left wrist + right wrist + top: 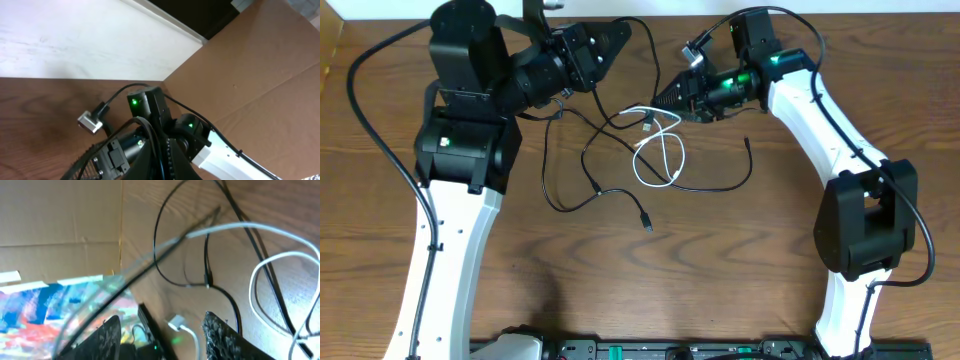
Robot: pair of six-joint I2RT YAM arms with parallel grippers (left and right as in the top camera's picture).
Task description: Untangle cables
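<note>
Tabletop of brown wood is carrying the whole setup, with both arms reaching in toward the far middle.

Cardboard panel is standing past the table's right edge in the left wrist view.

Left arm, white below and black above, is bending in from the left side. Right arm is bending in from the right, with green lights glowing near its wrist.

Left gripper is pointing right, near the far edge, with its fingers pressed together. A thin black cord is arcing away from its tip, but the views are not showing whether that cord is pinched there.

Right gripper is pointing left and down toward the cable pile. In its own wrist view the right gripper is showing its two fingers spread apart, closing on nothing.

Cables are lying tangled on the table between the two grippers and just in front of them:
- black cables are sprawling widest, crossing one another, one looping out to the left and another trailing toward the right arm.
- white cable is coiling in a loose loop at the middle of the pile, lying across black strands. In the right wrist view the same white cable is crossing over a black loop.

White plug is sitting between the spread right fingers; contact cannot be told.

Black plug end is lying by itself on bare wood at the near side of the pile.
</note>
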